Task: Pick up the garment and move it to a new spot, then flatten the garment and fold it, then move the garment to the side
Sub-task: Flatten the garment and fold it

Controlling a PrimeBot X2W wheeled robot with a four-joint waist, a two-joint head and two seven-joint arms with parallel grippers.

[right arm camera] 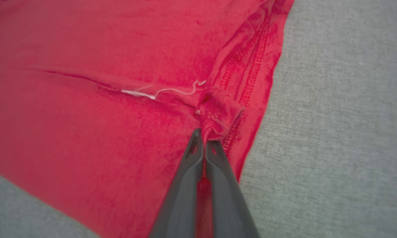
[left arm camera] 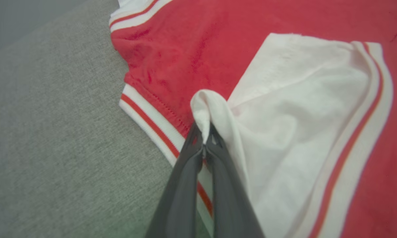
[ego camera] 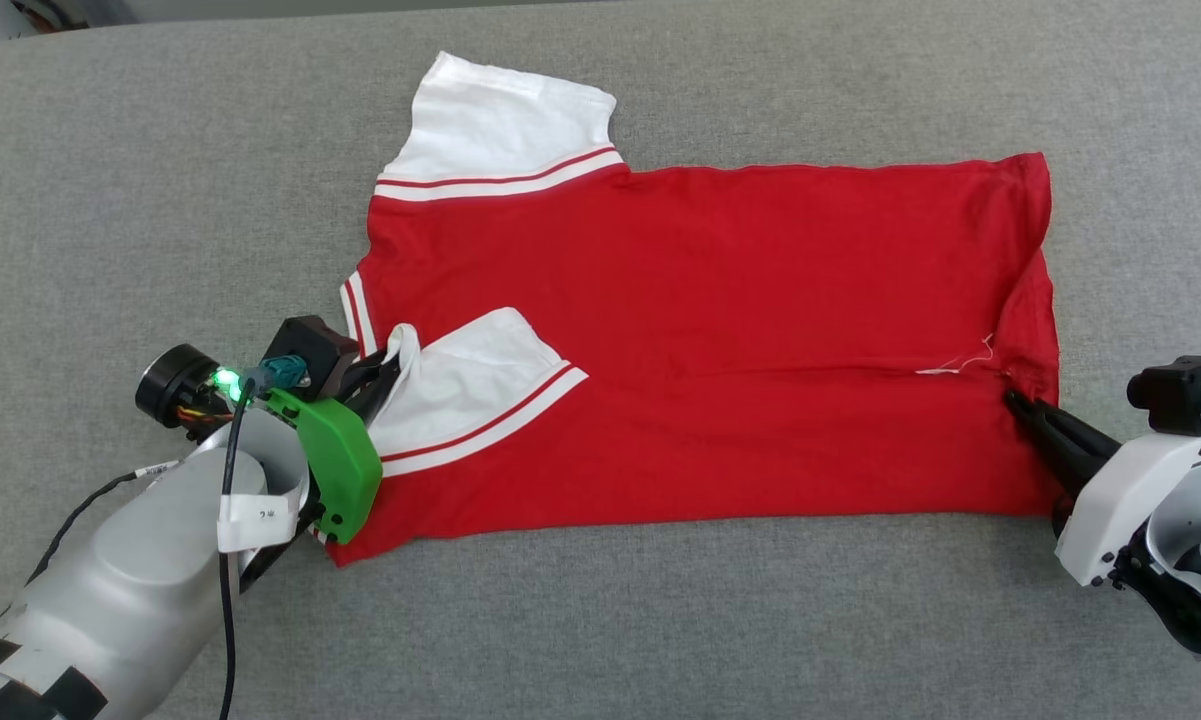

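Red T-shirt (ego camera: 700, 330) was half-folded on grey bench (ego camera: 160, 150). Left gripper (ego camera: 392, 352) jaws were clamped on white sleeve (ego camera: 470, 375), right gripper (ego camera: 1015, 402) jaws on hem (ego camera: 1035, 375). Further folds and side move were judged outstanding.

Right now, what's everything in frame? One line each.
garment: one, red with white striped sleeves, spread across the middle of the surface
folded sleeve: one, white, lying over the red body on the robot's left
thread: one, white, loose on the red fabric near the hem on the robot's right
surface: one, grey fabric, under the garment
left gripper: one, dark fingers, shut on the folded sleeve's edge
right gripper: one, dark fingers, shut on the bunched hem
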